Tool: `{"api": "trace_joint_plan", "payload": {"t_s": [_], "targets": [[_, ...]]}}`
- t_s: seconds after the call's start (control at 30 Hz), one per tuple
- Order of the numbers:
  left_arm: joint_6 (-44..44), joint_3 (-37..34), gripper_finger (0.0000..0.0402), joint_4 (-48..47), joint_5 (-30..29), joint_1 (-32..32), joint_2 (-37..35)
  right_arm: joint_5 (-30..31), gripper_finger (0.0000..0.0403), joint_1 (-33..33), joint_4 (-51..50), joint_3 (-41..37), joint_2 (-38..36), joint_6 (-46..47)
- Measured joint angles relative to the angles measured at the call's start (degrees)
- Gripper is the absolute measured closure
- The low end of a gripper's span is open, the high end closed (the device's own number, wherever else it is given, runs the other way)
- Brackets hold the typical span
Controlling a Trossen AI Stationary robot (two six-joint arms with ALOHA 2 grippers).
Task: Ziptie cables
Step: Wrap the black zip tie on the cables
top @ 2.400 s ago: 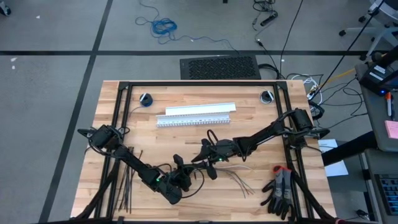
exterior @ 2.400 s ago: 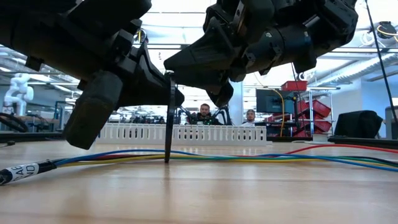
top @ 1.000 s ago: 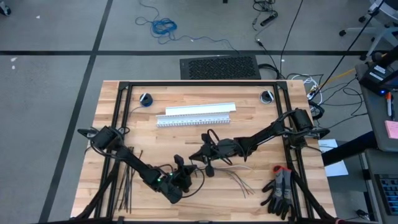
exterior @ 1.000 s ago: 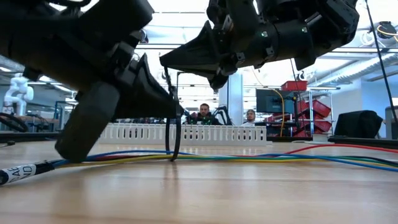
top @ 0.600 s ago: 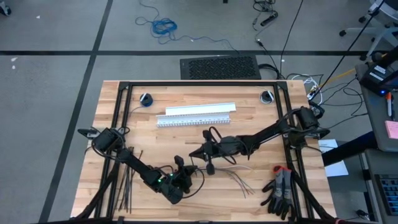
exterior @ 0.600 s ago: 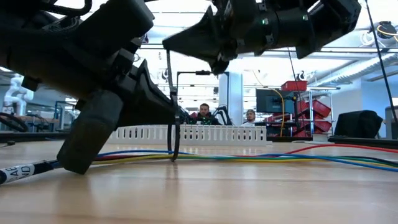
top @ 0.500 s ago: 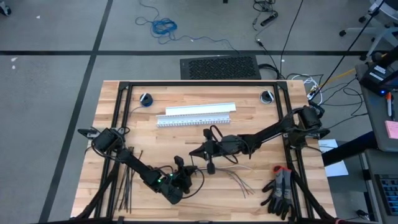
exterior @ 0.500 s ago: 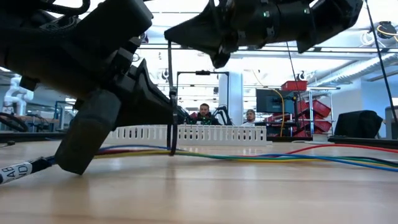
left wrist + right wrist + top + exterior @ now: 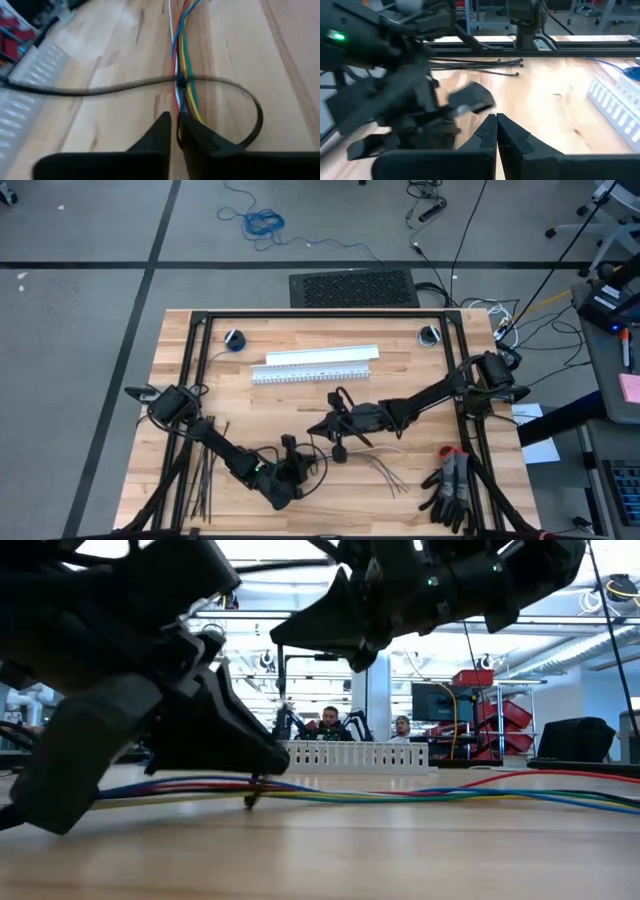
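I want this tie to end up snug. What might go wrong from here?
The ziptie makes a wide, slack loop where it crosses the coloured wires, so they may slide or splay out. The left gripper sits close to that loop and might snag it or drag the wires when it moves.

You have open bench [image 9: 400,380] right of the white channel [image 9: 315,366]; gloves [image 9: 450,485] block the near right corner, spare zipties [image 9: 205,470] the left edge.
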Motion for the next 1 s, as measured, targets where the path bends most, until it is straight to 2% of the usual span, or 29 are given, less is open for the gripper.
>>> {"api": "trace_joint_plan", "payload": {"t_s": [0.2, 0.33, 0.47, 0.6, 0.7, 0.87, 1.0], "targets": [[-6.61, 0.04, 0.0276, -2.19, 3.20, 1.01, -0.14, -0.24, 0.0403, 0.37, 0.11, 0.00, 0.02, -0.04], [-12.51, 0.07, 0.0246, -4.34, 5.78, 0.89, -2.01, -0.21, 0.0403, 0.36, -0.01, 0.00, 0.04, -0.61], [-19.35, 0.08, 0.0241, -6.89, 9.65, 0.52, -6.44, 2.96, 0.0403, 0.39, -0.02, 0.00, 0.04, -4.13], [-22.97, 0.09, 0.0241, -8.80, 9.53, -0.52, -11.41, 3.68, 0.0403, 0.36, -0.02, 0.00, 0.04, -4.52], [-24.66, 0.09, 0.0240, -10.03, 7.21, -1.08, -14.41, 3.74, 0.0403, 0.60, -0.02, 0.00, 0.04, -4.61], [-27.48, 0.13, 0.0240, -12.27, 5.38, -1.24, -15.50, 3.96, 0.0403, 1.13, -0.06, 0.00, 0.04, -4.76], [-35.74, 0.13, 0.0240, -14.84, 4.46, -0.62, -14.47, 4.45, 0.0403, 1.20, -0.13, 0.00, 0.07, -4.83]]}}
